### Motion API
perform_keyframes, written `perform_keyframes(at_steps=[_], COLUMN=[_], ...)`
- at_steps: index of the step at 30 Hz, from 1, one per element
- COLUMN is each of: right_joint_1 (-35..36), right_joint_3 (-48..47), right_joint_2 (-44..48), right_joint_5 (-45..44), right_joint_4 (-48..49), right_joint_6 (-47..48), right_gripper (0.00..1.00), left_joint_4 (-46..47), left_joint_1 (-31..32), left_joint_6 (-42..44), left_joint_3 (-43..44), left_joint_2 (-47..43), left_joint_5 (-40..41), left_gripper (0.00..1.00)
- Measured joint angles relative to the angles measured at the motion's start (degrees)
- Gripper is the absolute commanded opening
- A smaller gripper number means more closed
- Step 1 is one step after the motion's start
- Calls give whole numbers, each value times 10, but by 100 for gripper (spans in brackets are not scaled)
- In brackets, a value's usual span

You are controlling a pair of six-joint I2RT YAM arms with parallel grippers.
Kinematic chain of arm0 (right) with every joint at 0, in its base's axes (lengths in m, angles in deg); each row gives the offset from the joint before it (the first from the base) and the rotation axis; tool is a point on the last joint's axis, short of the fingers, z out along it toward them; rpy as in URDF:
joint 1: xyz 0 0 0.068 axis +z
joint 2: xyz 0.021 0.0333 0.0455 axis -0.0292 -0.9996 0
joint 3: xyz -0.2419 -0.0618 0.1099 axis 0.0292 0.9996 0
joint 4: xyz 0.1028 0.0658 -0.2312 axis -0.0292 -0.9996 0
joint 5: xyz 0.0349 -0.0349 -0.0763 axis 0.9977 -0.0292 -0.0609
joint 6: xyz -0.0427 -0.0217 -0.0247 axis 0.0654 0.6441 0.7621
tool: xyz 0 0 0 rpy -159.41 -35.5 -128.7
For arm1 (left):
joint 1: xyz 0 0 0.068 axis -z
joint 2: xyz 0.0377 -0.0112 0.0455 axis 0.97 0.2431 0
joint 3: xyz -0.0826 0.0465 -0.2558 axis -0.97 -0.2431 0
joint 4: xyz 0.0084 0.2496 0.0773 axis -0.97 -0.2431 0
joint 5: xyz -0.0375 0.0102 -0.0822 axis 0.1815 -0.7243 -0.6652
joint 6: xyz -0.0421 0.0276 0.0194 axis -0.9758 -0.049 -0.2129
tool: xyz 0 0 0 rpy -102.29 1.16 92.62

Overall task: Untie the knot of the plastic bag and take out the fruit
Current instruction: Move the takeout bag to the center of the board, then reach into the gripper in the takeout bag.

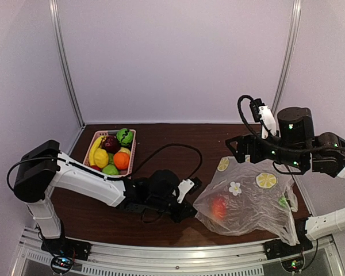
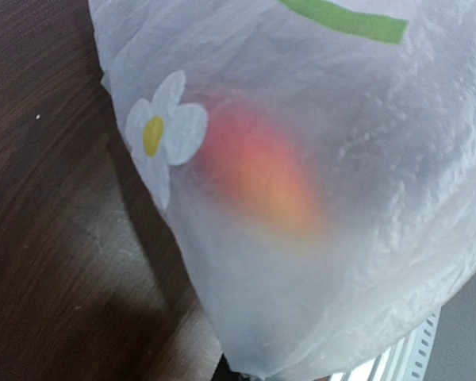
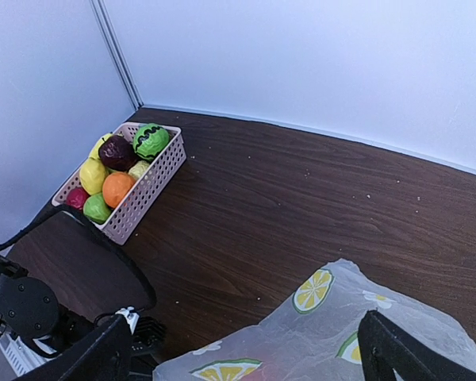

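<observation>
The clear plastic bag (image 1: 247, 198) with lemon and flower prints lies crumpled at the right front of the table. A red-orange fruit (image 1: 218, 207) shows blurred through its film, also in the left wrist view (image 2: 262, 178). No knot shows. My left gripper (image 1: 190, 208) is at the bag's left edge, and the film (image 2: 365, 238) narrows to a point at its jaws, so it looks shut on it. My right gripper (image 1: 240, 150) is wide open and empty above the bag's far edge (image 3: 333, 317). An orange (image 1: 121, 160), a dark red fruit (image 1: 110, 142), a long yellow one (image 1: 95, 150) and a green ball (image 1: 125, 136) lie in the basket.
A pink slotted basket (image 1: 132, 152) stands at the back left, also in the right wrist view (image 3: 147, 202). A black cable (image 1: 178, 146) loops across the table's middle. A metal rail (image 1: 161, 256) runs along the front edge. Walls close the back and sides.
</observation>
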Motion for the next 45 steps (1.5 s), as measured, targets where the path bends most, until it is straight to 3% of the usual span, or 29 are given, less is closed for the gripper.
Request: perform_keyframes(at_steps=[4,9,15,20,28,35,45], right_joint_1=[0,0,0,0,12,13,13], right_joint_3=[0,0,14,73,180,235,319], right_joint_2=[2,12,50,96,152,214,220], right_joint_5=[-1,2,39,146,221,217,215], right_joint_4=[-3,-4,0,12,22,37,46], right_joint_6=[0,0,0,-4,-35,-65,-85], right_gripper=[100,99,87,71,64,57,49], left_joint_4=[-35,-61,-82,-88,-87,-87,-88], left_joint_1=[-17,-84,-146,-172,-186,-187,-191], left_joint_6=[-12,-14,-2,4,6,6,7], left_joint_3=[-3,-21,-25,-29,-29,-29,-29], left_joint_2=[-17,-54,-60,-60,-49,-36,-34], left_joint_5=[29,38,39,30,24,22,20], left_gripper=[0,0,0,0,0,0,0])
